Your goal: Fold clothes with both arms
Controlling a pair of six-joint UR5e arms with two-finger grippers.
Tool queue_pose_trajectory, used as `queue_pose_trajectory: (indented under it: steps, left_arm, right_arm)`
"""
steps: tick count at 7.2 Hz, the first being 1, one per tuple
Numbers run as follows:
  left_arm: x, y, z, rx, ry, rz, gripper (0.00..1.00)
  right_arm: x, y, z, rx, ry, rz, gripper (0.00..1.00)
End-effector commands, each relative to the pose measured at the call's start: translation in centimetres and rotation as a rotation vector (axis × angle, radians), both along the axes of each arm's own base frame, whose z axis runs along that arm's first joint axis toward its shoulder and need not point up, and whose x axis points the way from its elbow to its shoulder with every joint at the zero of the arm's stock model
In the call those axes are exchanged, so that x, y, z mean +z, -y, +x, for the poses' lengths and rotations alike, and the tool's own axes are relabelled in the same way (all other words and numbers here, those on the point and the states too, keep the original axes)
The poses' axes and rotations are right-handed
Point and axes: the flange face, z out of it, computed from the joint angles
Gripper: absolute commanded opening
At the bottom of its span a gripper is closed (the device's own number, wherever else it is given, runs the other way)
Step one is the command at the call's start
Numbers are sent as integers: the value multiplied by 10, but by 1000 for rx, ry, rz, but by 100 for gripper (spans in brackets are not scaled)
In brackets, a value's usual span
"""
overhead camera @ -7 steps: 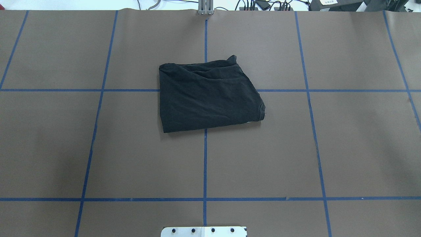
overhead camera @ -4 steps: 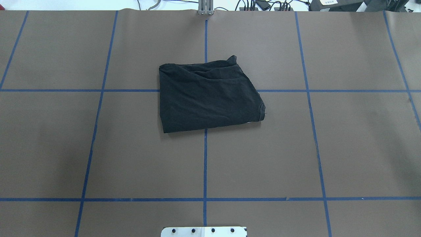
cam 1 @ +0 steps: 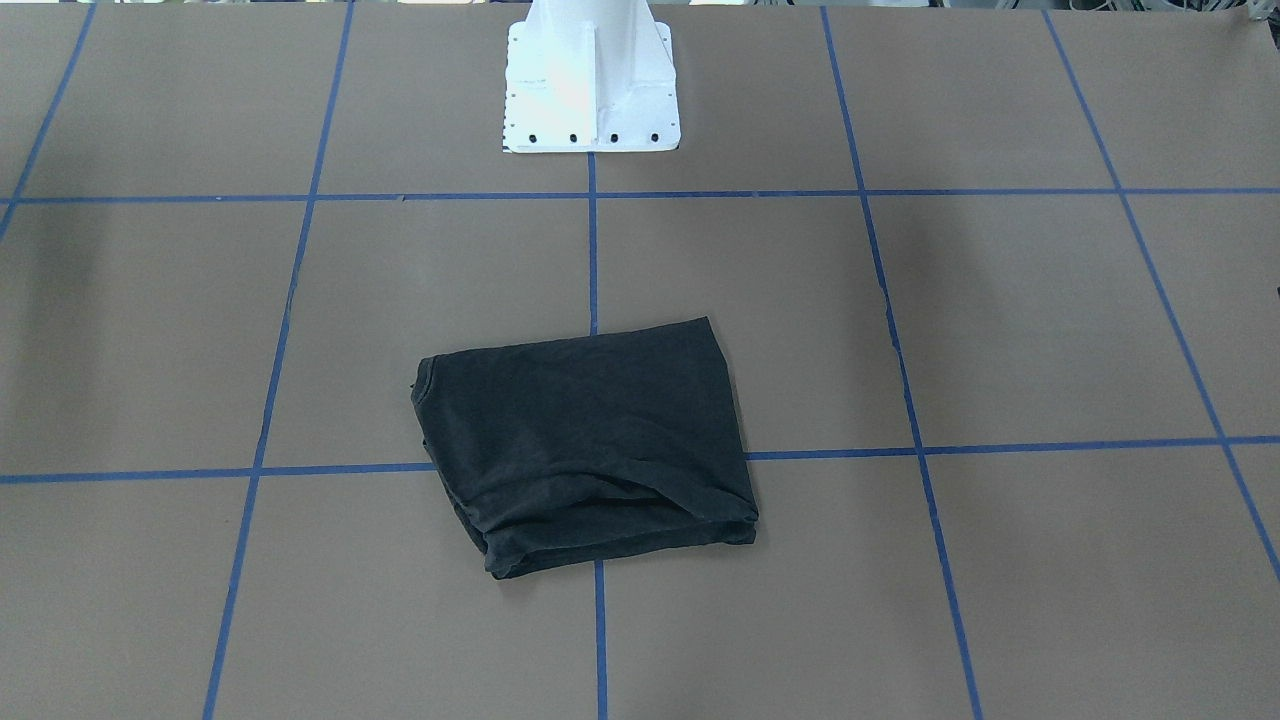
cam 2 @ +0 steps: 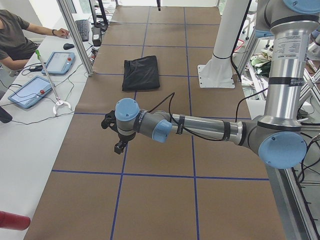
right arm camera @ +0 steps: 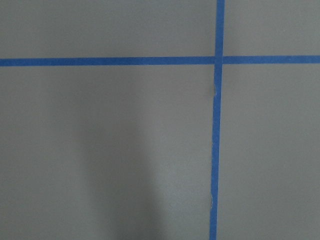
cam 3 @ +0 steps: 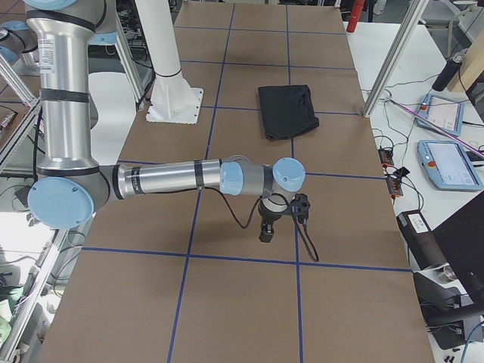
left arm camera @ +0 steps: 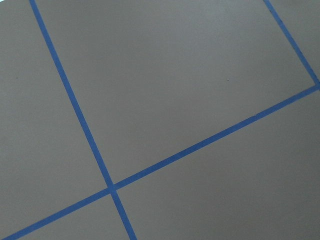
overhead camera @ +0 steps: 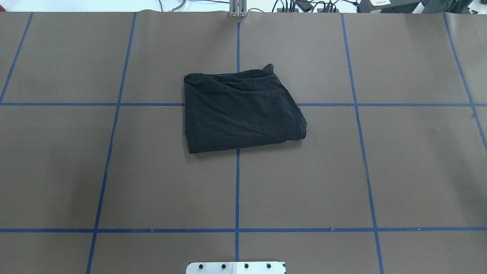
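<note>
The brown tabletop point(overhead camera: 76, 171), gridded with blue tape point(overhead camera: 237, 190), carries the folded black T-shirt point(overhead camera: 239, 114) at its middle, long side running across. The left pincer point(cam 2: 118, 148) hangs well off toward one end, the right pincer point(cam 3: 268, 233) toward the other, neither clearly nearer. Their opening cannot be told; no cloth hangs from either.

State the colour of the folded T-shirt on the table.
The T-shirt is plain black on its upper face, shown best in the overhead exterior view.
</note>
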Motion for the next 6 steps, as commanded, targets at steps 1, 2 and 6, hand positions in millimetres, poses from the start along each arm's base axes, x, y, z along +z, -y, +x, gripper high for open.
queue_pose_trajectory:
  steps: [1,2,6]
  left_arm:
    - [-1,0,1,2,0,3,100]
    - [0,-1,1,1,0,1,100]
    - [-1,-1,1,5,-8,3,100]
  right_arm:
    - [-7,1,7,16,5,13,100]
    - [-9,1,7,18,16,15,100]
    - [-16,1,8,23,46,22,100]
